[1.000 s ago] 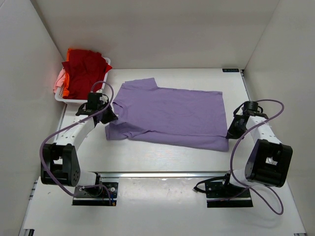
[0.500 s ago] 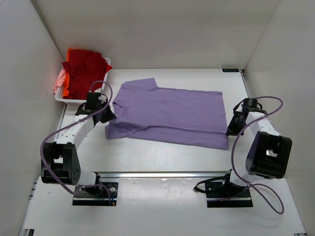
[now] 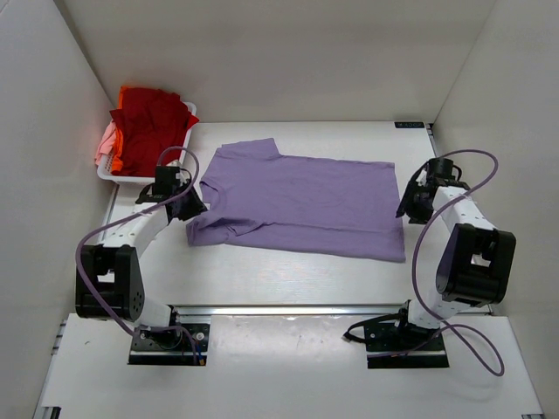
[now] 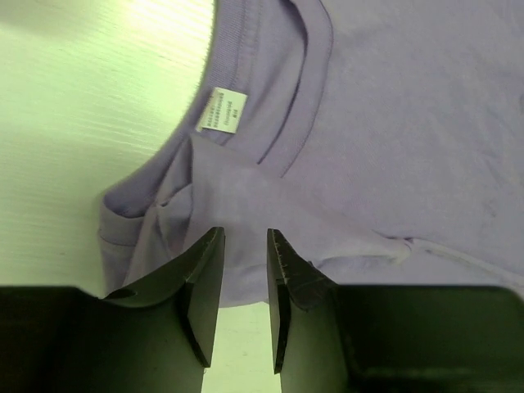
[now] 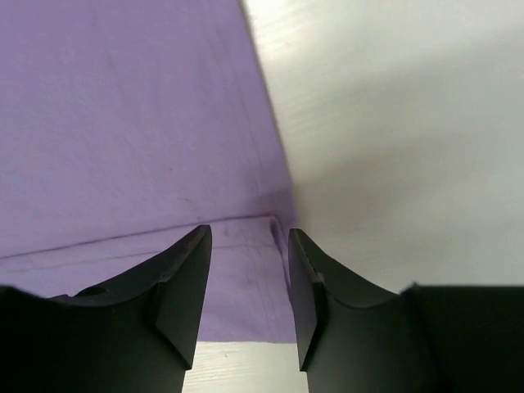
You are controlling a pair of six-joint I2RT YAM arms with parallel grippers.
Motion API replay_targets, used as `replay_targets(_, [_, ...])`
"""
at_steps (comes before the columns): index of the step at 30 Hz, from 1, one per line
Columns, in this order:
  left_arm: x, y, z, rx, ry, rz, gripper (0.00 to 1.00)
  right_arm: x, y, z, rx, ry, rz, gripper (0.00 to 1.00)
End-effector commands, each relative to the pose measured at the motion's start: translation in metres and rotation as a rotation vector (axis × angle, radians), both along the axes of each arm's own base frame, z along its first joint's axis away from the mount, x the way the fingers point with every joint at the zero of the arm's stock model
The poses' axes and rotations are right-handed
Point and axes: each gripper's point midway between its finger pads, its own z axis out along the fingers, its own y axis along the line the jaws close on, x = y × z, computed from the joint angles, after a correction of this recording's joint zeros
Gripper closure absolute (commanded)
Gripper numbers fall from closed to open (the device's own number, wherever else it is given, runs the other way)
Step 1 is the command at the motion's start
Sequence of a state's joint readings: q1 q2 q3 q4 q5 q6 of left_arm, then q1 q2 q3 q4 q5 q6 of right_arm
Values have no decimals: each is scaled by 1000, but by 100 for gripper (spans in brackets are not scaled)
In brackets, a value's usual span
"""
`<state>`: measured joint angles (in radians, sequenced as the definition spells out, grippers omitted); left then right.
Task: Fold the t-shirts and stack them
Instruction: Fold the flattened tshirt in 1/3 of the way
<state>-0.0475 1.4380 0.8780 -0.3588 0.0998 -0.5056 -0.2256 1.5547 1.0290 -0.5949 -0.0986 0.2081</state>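
Note:
A lavender t-shirt (image 3: 301,205) lies spread across the table, its near strip folded over onto itself. My left gripper (image 3: 194,206) hovers at its collar end. In the left wrist view the left gripper (image 4: 244,239) is open, with nothing between the jaws; the cloth (image 4: 393,123) and its white neck label (image 4: 221,109) lie below. My right gripper (image 3: 407,204) is at the hem end. In the right wrist view the right gripper (image 5: 249,244) is open over the folded corner of the lavender cloth (image 5: 123,123). Red (image 3: 150,127), orange (image 3: 127,91) and pale pink (image 3: 105,145) t-shirts are heaped at the back left.
A white plastic basket (image 3: 112,174) at the back left holds the heaped shirts, close behind my left arm. White walls enclose the table on the left, back and right; the right wall stands near my right arm. Bare tabletop (image 3: 288,275) runs along the near side of the lavender shirt.
Both grippers went from shut to open, letting go of the lavender shirt. The right gripper moved away from me along the hem end; the left gripper has hardly moved.

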Motion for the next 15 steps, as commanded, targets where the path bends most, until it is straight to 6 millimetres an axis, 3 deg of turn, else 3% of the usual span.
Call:
replay_targets(1, [13,-15,16,-7,-52,-41,62,25,6,22,-38,-104,49,60])
replay_targets(4, [6,-29,7,-33,-37,-54,64,28,29,14,-2,-102,98,63])
replay_targets(9, [-13,-45,-27,-19,40,-73,64,21,55,-12,85,-68,127,70])
replay_targets(15, [-39,-45,-64,27,181,-76,70,14,60,-41,126,34,159,74])
